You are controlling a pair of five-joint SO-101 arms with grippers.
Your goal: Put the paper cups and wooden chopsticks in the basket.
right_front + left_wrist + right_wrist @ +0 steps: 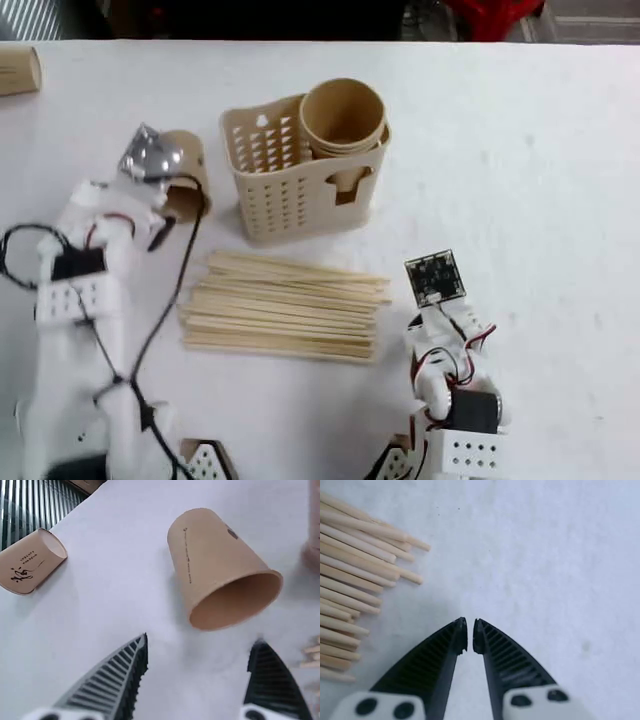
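Basket: the beige slotted basket [290, 195] is standing upright on the white tabletop [520, 150], toward the far middle.
Stacked cups: nested paper cups [343, 118] are sitting mouth up inside the basket, at its right end, and are rising above its rim.
Tipped cup: a paper cup [220, 570] is lying on its side on the tabletop just to the left of the basket. Its open mouth is facing the left gripper.
Far cup: another paper cup [32, 560] is lying on its side at the far left edge of the tabletop, well apart from the basket.
Chopsticks: the wooden chopsticks [285, 305] are lying in a loose flat pile on the tabletop, just in front of the basket and between the two arms.
Left gripper: the left gripper [200, 645] is hovering close in front of the tipped cup's mouth. Its jaws are standing wide apart, holding nothing and not touching the cup.
Right gripper: the right gripper [470, 635] is hanging over bare tabletop just beside the right-hand ends of the chopsticks [355, 580]. Its jaws are sitting together with only a thin slit between the tips, clamping nothing.
Cable: a black cable [165, 300] is trailing along the left arm.
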